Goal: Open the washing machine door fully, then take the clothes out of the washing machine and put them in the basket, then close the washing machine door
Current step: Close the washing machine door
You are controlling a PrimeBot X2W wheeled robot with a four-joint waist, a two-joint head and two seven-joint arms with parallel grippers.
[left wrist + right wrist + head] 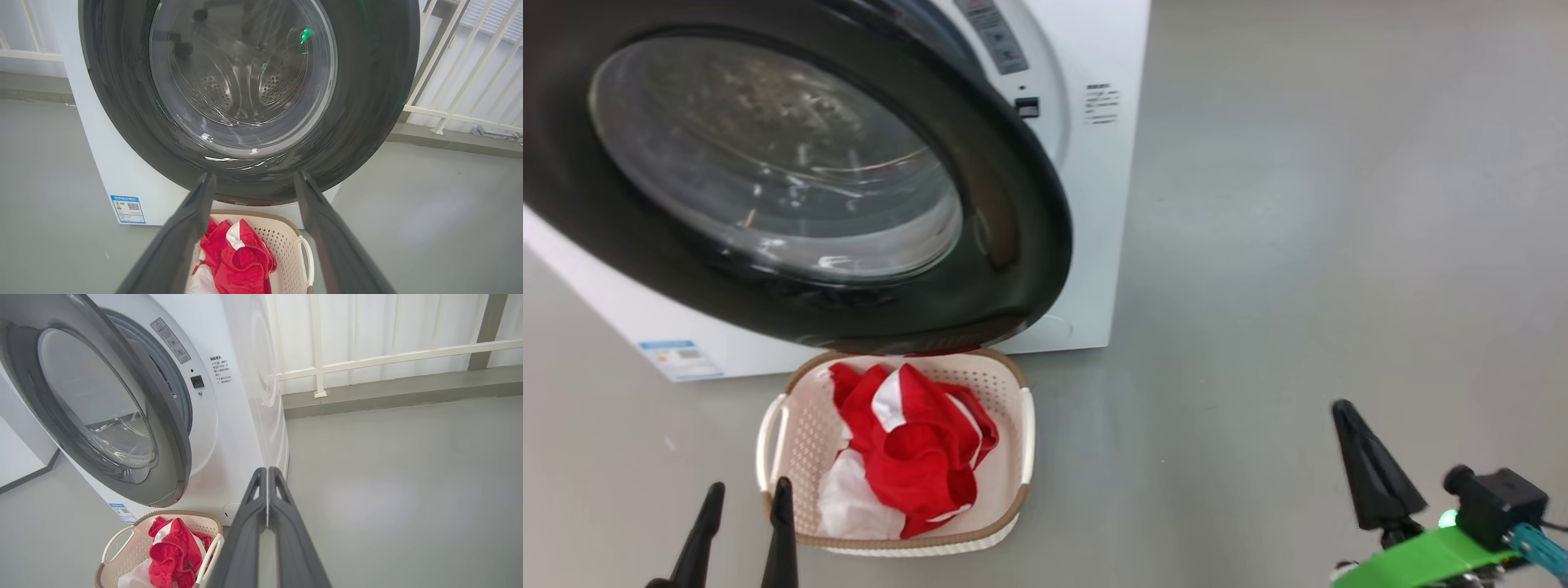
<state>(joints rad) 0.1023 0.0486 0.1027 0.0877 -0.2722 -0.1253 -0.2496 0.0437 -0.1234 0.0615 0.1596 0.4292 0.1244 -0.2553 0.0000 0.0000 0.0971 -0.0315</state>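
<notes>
Head view: high vantage, facing forward and down. The washing machine door (pixel 1021 245) sits very near the lens at upper left. The basket (pixel 992 384) lies below it on the grey floor (pixel 1298 245).

Left wrist view: low and close, facing the door's glass almost square-on along the left gripper (pixel 254 175). The basket is at the bottom edge.

Right wrist view: set off to the right of the washing machine (pixel 245 416), further back, facing its front obliquely along the right gripper (pixel 267 469). A white railing (pixel 388 359) is behind.

Shared by all three: door, basket, blue label (pixel 678 359).
</notes>
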